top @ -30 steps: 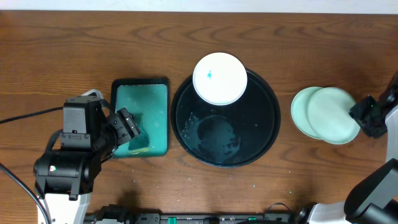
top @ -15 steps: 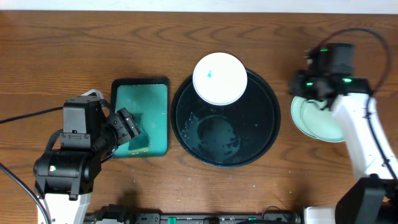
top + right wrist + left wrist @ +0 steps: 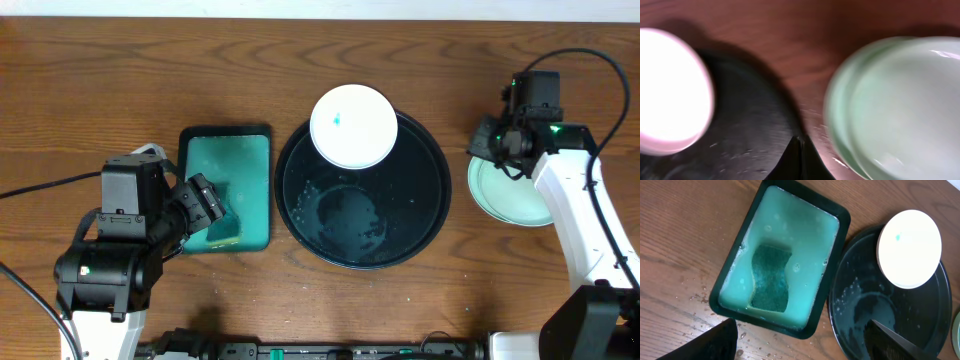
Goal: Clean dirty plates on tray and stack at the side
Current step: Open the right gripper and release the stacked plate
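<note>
**Overhead: one plate on the black tray's far rim, two stacked at the right**

Bare wood of the table [image 3: 100, 70] runs along the whole far side. A strip of it also lies between the black tray [image 3: 425, 225] and the two pale teal plates [image 3: 515, 200] stacked at the right. The teal tray [image 3: 250, 150] lies just beside the black tray's left rim, with only a narrow gap between them. A sponge [image 3: 770, 277] lies in its soapy water.

The white plate [image 3: 353, 125], with a small teal smear in its middle, rests on the black tray's far side and juts past the rim. The rest of the black tray's floor is wet and bare.

The right gripper [image 3: 497, 145] hangs over the stack's left edge, well apart from the white plate. Its fingers are pressed together with nothing seen between them. The right wrist view is blurred, but the joined tips point down between the black tray and the stack.

The right arm rises from the near right corner along the table's right side, and its wrist turns left above the stack. The left arm sits folded at the near left, wrist turned right. The left gripper [image 3: 205, 205] is over the teal tray's left side with its jaws spread wide, holding nothing, well apart from the white plate.
</note>
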### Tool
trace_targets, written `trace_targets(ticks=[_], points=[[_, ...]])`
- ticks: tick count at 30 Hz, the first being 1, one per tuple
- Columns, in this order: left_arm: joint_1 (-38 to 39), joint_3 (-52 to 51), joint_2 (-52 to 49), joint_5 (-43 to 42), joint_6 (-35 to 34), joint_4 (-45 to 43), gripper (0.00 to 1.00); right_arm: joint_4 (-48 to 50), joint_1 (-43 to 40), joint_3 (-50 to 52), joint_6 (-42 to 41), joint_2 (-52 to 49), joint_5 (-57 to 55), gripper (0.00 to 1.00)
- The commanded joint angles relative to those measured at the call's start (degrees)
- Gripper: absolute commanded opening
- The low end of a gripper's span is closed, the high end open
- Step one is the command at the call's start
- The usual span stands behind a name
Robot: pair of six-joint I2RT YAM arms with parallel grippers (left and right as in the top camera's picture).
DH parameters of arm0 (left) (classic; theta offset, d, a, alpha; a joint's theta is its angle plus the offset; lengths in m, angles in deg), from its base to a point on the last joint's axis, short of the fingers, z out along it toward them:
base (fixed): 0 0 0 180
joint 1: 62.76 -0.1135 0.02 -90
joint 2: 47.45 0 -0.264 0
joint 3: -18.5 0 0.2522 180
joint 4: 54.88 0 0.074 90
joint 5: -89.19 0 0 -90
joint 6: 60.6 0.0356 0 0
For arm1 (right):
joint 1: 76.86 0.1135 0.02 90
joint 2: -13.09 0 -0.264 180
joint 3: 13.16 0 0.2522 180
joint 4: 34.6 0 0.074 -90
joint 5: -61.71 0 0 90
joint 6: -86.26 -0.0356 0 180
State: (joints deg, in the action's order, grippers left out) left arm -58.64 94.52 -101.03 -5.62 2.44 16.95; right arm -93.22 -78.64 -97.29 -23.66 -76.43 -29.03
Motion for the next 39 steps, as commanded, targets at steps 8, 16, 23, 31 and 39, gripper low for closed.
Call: trace_targets(ticks=[8,16,23,31,39], points=[[-0.31,0.33,0.0,-0.35,0.37,-0.02,0.81,-5.84,-17.09,-0.22,-13.05,-2.29,-33.94,0.33],[-0.31,0.33,0.0,-0.33,0.37,-0.02,0.81,-6.8,-28.3,-0.07,-8.85,-9.68,-16.15,0.06],[-0.31,0.33,0.0,-0.33,0.39,-0.04,0.81,-2.43,-27.17,-0.24,4.98,-11.28,5.53,0.01],[-0.31,0.33,0.0,-0.33,0.37,-0.04,0.81,-4.63,-26.1,-0.76,-1.49,-2.69,-11.45,0.01],[-0.31,0.33,0.0,-0.35,0.39,-0.02,0.81,-4.35,-26.29,2.43,-4.92,-6.86,-22.51,0.01]])
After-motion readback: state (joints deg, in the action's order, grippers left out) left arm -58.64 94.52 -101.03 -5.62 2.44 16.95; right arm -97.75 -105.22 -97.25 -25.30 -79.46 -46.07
